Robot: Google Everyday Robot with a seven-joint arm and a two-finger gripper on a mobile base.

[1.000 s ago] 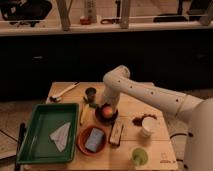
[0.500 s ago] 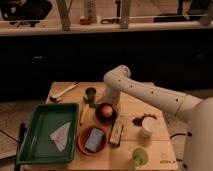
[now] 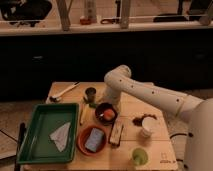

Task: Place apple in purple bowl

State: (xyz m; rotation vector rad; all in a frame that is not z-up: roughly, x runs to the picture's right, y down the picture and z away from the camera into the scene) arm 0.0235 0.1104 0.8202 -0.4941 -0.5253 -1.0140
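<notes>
The apple (image 3: 108, 115) sits inside the purple bowl (image 3: 100, 108), showing orange-red against the dark inside, so the placing looks done to me. The white arm (image 3: 150, 94) reaches in from the right and bends down at the far side of that bowl; the claw (image 3: 108, 101) is down at the bowl's far rim, just above the fruit, and it is open, not holding the apple. The risk from here is in the lift: a sideways pull could catch the rim and tip or shove the bowl. Crowding makes that worse. The orange bowl (image 3: 93, 140) with a blue thing in it lies just nearer, a pale bar-shaped thing (image 3: 116, 134) lies right of it, and a small dark cup (image 3: 90, 93) stands to the far left of the purple bowl. A green tray (image 3: 31, 142) holding a white scrap takes up the left of the table (image 3: 155, 150); a white cup (image 3: 146, 128) and a yellow-green round thing (image 3: 140, 156) stand to the right. I can read no brand, label or writing anywhere.
</notes>
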